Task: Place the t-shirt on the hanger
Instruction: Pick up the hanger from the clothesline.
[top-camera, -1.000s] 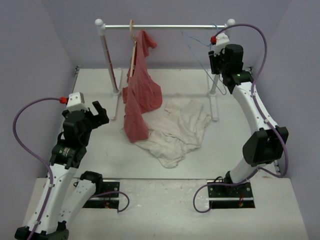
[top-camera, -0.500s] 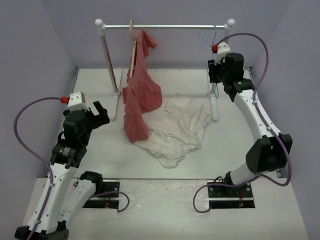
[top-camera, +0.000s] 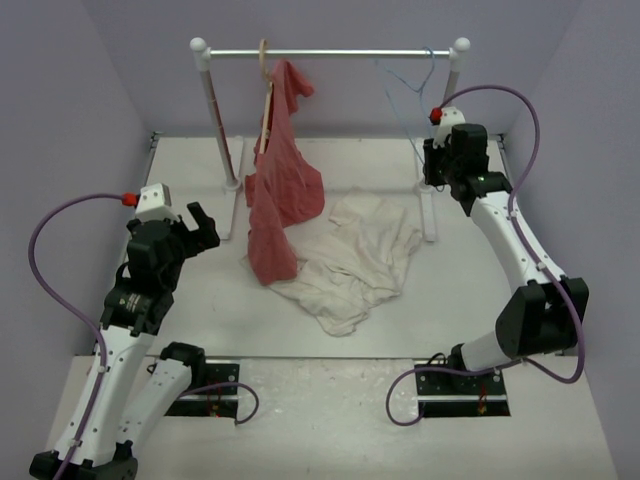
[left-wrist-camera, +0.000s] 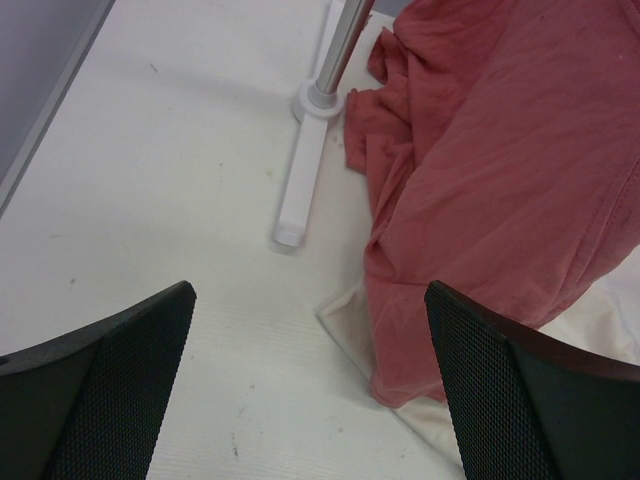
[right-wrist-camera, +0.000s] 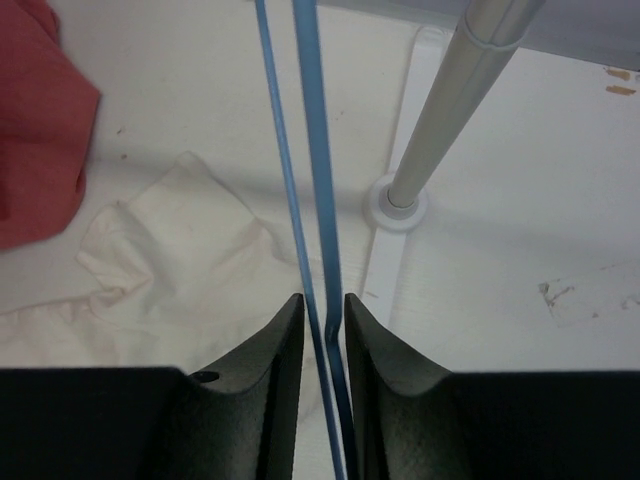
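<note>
The left gripper (top-camera: 200, 225) hangs over the left side of the white table (top-camera: 215, 300). Its two black fingers (left-wrist-camera: 110, 380) are spread far apart and there is nothing between them. In the left wrist view it looks down at the rack's left foot (left-wrist-camera: 298, 190) and at a red shirt (left-wrist-camera: 500, 150).

The red shirt (top-camera: 282, 190) hangs from the silver bar (top-camera: 330, 53) of the rack, and its bottom end lies on the table. Right beside it, in the middle of the table, the t-shirt (top-camera: 355, 265) lies flat in a wrinkly heap. The red cloth rests on the t-shirt's left edge.

Farther right, the hanger (top-camera: 405, 85) hooks over the bar near the right post (top-camera: 440, 130). It hangs tilted. The right gripper (top-camera: 432, 165) is up by that post. Its jaws are pinched nearly together on the hanger's thin blue wire (right-wrist-camera: 310, 150), and the t-shirt (right-wrist-camera: 190, 250) lies on the table below.
</note>
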